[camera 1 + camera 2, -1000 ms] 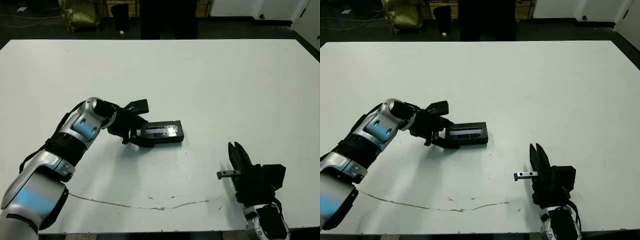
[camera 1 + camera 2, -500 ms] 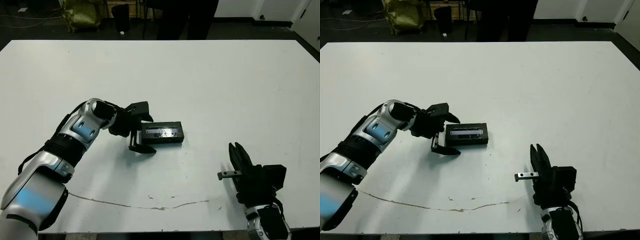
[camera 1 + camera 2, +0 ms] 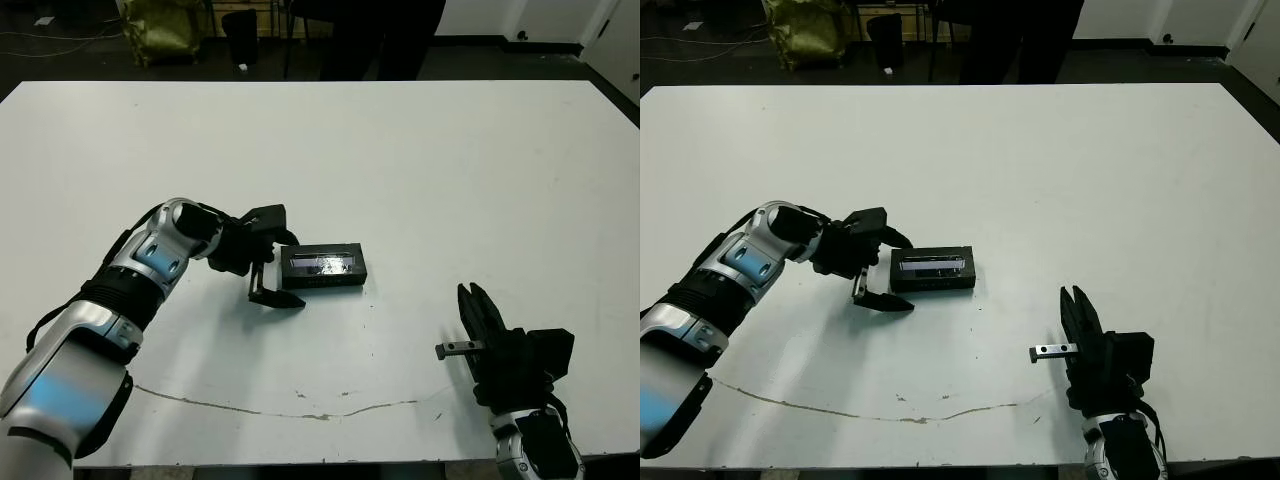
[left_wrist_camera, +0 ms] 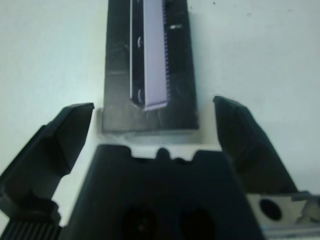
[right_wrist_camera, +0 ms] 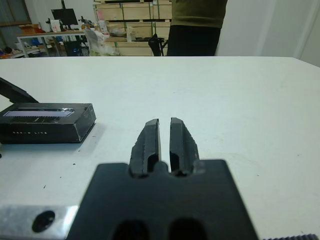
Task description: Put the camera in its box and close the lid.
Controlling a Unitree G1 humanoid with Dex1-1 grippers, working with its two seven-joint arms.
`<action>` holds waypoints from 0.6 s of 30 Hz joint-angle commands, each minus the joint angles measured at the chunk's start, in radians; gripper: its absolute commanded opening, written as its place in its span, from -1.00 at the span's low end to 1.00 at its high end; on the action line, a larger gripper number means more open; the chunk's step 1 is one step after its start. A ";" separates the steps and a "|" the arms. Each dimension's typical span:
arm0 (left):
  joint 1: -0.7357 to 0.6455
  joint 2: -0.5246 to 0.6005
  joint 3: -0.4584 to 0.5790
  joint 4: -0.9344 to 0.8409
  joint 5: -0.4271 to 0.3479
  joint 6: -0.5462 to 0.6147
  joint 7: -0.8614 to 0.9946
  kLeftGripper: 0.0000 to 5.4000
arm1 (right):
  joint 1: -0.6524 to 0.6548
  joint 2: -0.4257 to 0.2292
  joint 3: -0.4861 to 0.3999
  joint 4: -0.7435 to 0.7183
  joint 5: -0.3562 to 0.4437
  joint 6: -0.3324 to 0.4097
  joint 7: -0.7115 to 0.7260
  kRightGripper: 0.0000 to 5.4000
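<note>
A black lid (image 3: 322,265) with a shiny silver-grey stripe sits closed over the box, flat on the white table near the middle. Neither the white-lined tray nor the camera shows; both are hidden under it. My left gripper (image 3: 291,270) is open at the lid's left end, one finger (image 4: 60,135) on each side of that end, touching neither long side. The lid (image 4: 149,65) runs straight away from the gripper in the left wrist view. My right gripper (image 3: 478,305) is shut and holds nothing, low on the right, well apart from the lid (image 5: 46,122).
A thin brown crack line (image 3: 300,412) runs along the table near the front edge. A person (image 5: 195,27) stands beyond the far edge, with a bag (image 3: 160,25) and shelving behind. Bare white tabletop (image 3: 450,170) spreads around the lid.
My left gripper's fingers have spread wider and the arm has drawn slightly left, away from the lid's end. The lid and my right arm stay put.
</note>
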 commanded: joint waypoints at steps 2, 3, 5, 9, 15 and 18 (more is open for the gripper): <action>0.102 0.060 -0.009 0.022 0.078 -0.032 0.069 1.00 | 0.018 -0.009 -0.004 0.017 0.007 0.004 0.006 -1.00; 0.105 0.067 -0.001 0.018 0.079 -0.048 0.085 1.00 | 0.018 -0.009 -0.004 0.017 0.006 0.006 0.005 -1.00; 0.108 0.079 0.015 0.016 0.075 -0.056 0.104 1.00 | 0.017 -0.009 -0.004 0.017 0.004 0.009 0.004 -1.00; 0.122 0.111 0.063 0.027 0.035 -0.037 0.091 1.00 | 0.022 -0.006 -0.004 0.003 0.009 0.028 0.000 -1.00; 0.190 0.192 0.109 0.008 0.012 -0.043 0.051 1.00 | 0.016 -0.017 -0.005 0.018 -0.006 0.001 0.005 -1.00; 0.250 0.240 0.147 -0.008 -0.033 -0.059 0.000 1.00 | 0.014 -0.021 -0.008 0.024 0.000 -0.006 0.014 -1.00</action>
